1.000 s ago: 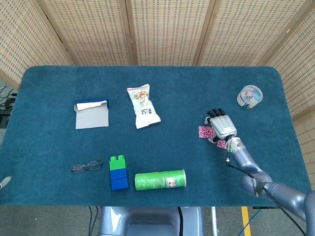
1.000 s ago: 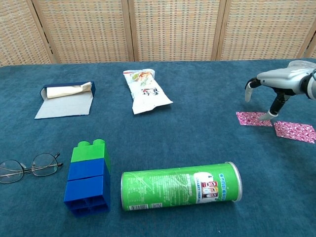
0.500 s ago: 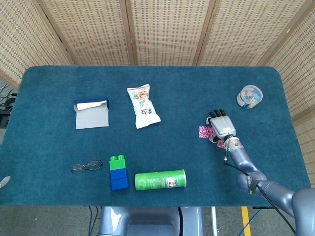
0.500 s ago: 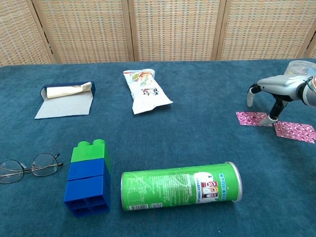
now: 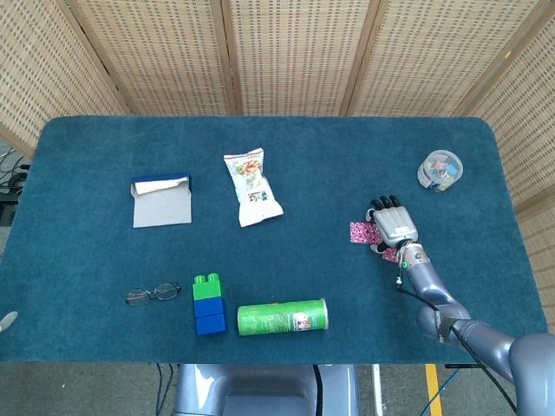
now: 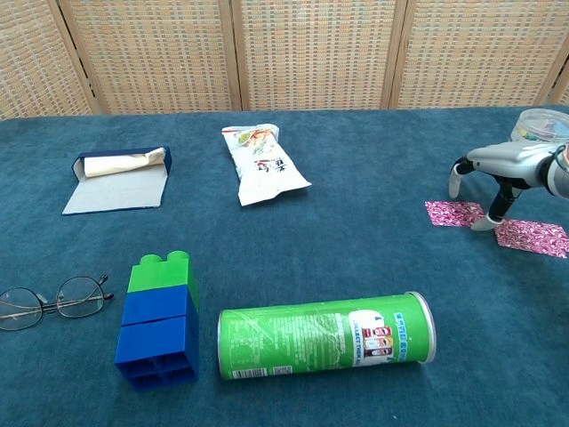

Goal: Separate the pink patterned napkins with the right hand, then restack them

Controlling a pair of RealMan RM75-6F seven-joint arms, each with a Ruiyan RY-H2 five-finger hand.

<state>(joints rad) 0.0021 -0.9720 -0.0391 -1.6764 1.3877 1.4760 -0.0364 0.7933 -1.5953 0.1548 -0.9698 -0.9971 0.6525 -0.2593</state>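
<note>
— Where was the right hand (image 6: 498,173)?

— Low over the table (image 5: 87,260) at its right side, palm down, fingers (image 6: 492,209) arched downward like a spider. The forearm ran back toward the table's near right corner in the head view.

— Was it holding anything?

— Nothing was clasped. The fingers were spread apart, and one fingertip stood at the right edge of the left napkin (image 6: 455,213), at the gap between the two. Whether it pressed the cloth or only hovered just above, I could not tell.

— And the napkins themselves?

— Two pink patterned pieces lay flat, side by side, almost touching. The right napkin (image 6: 532,237) sat slightly nearer the robot, partly under the hand in the head view.

— The left hand?

— Only a fingertip showed, at the left edge of the head view.

— What else was on the table?

— A green can (image 6: 325,337) lying on its side, a block stack (image 6: 157,319), glasses (image 6: 49,298), a snack bag (image 6: 262,164), an open box (image 6: 119,178), and a tub (image 5: 440,170) beyond the hand.
</note>
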